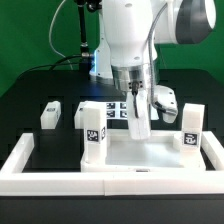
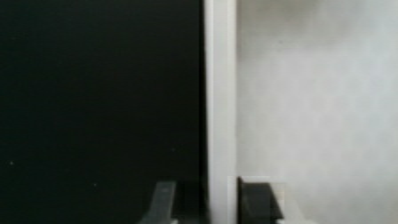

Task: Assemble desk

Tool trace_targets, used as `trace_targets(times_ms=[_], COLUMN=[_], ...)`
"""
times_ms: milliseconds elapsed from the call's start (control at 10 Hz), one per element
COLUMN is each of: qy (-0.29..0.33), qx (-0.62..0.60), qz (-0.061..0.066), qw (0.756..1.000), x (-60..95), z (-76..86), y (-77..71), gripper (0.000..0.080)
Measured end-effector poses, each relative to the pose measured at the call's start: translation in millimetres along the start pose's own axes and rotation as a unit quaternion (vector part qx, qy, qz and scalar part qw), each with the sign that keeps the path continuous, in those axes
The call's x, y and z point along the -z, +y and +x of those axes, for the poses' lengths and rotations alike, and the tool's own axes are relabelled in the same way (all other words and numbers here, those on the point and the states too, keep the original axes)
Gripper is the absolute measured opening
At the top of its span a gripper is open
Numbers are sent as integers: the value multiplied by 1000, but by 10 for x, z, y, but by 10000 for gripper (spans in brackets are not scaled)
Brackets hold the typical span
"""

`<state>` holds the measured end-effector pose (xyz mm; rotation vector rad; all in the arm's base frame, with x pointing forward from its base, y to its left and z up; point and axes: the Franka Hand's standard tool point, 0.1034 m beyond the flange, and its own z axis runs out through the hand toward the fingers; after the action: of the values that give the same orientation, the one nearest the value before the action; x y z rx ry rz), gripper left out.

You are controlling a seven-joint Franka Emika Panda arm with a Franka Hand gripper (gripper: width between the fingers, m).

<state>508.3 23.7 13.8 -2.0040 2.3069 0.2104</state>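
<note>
Panel (image 1: 165, 152) of the desk, lying flat on the black table (image 1: 55, 150) beside the white border wall (image 1: 110, 183), is being clamped by its thin rim (image 2: 221, 100) in the gripper (image 1: 137, 130), so a slow, level pull is being advised to prevent slipping.

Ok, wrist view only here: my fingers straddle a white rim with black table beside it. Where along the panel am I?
Observer: The gripper is shut about midway along the panel's far rim.
Operator: Any legs at it?
Observer: A first leg stands at its corner on the exterior view's left, a second leg at the right.
Operator: The other two?
Observer: A third leg sits just behind the first leg, a fourth leg apart on the table, far on the exterior view's left.
</note>
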Motion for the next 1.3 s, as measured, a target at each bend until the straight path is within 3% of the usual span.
trace_targets(times_ms=[300,500,900,1300], qy=[1,-2,-34,-35], qx=[26,141,341,435], qz=[1,6,-30,-30], qw=[1000,990,939,899], x=[5,80,65,61], z=[16,179,482,514], y=[-6,-22,172,182], gripper=[68,67,71,69])
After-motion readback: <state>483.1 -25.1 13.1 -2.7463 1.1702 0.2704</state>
